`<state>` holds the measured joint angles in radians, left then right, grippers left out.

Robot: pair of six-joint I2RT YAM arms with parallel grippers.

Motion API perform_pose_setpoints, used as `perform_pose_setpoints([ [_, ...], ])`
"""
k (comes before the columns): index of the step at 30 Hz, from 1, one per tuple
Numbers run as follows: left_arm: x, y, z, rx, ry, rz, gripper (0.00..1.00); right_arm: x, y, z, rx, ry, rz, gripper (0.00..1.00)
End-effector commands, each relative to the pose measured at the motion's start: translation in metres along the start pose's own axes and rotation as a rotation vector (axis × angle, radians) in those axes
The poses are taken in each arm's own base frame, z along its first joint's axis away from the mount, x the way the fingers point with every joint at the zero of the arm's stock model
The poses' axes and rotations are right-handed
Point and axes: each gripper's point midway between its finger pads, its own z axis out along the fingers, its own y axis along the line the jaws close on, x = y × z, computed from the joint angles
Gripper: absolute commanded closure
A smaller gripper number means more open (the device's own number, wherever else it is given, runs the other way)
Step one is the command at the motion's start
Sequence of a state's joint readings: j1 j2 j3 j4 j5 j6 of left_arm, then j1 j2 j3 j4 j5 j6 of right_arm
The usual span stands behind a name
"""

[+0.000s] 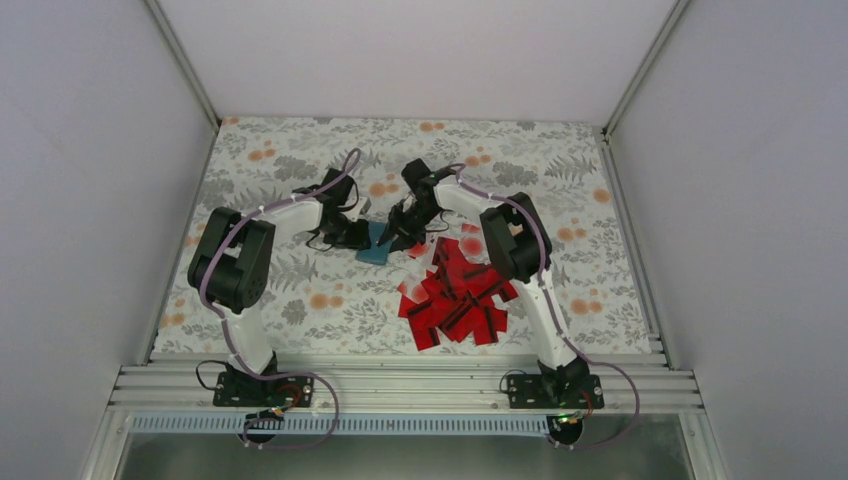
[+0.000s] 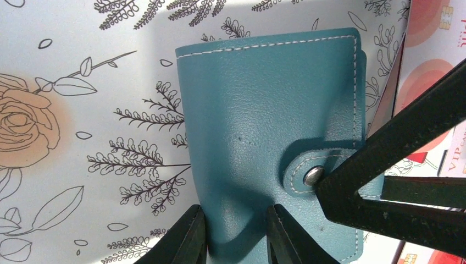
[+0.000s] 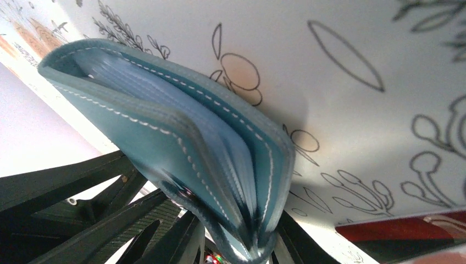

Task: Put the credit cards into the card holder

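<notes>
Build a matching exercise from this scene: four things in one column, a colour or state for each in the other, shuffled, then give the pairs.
Things
A. card holder
B. credit cards
C. snap stud
D. left gripper

Descriptions
1. red, in a loose pile
2. silver and round
3. black, partly open at the holder's edge
4. teal with white stitching

Pairs: A-4, B-1, C-2, D-3

White arms (image 1: 285, 212) w/ black joint housings, lilac cables (image 1: 350, 160); left hand (image 2: 235, 214) & right hand (image 3: 236, 236) matte black.
</notes>
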<state>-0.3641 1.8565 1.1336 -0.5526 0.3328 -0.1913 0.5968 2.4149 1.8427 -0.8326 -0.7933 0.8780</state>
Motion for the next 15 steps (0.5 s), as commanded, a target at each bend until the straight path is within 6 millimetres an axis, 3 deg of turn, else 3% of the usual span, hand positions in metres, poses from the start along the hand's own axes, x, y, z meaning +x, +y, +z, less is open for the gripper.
perform_pose_setpoints([
  [1,0.02,-0.041,0.009,0.164,0.071,0.075,0.72,-0.037,-0.074,0.065,0.198,-0.049,0.023,0.7],
  [7,0.013,-0.026,-0.001,0.086,0.059,0.049,0.72,-0.024,-0.004,0.014,0.103,-0.137,-0.271,0.61],
  [11,0.011,-0.016,-0.015,0.057,0.03,0.005,0.68,-0.009,0.001,-0.002,0.101,-0.143,-0.373,0.51],
  [15,0.014,-0.006,-0.023,0.024,0.012,-0.033,0.61,-0.002,0.003,-0.006,0.09,-0.139,-0.433,0.49],
])
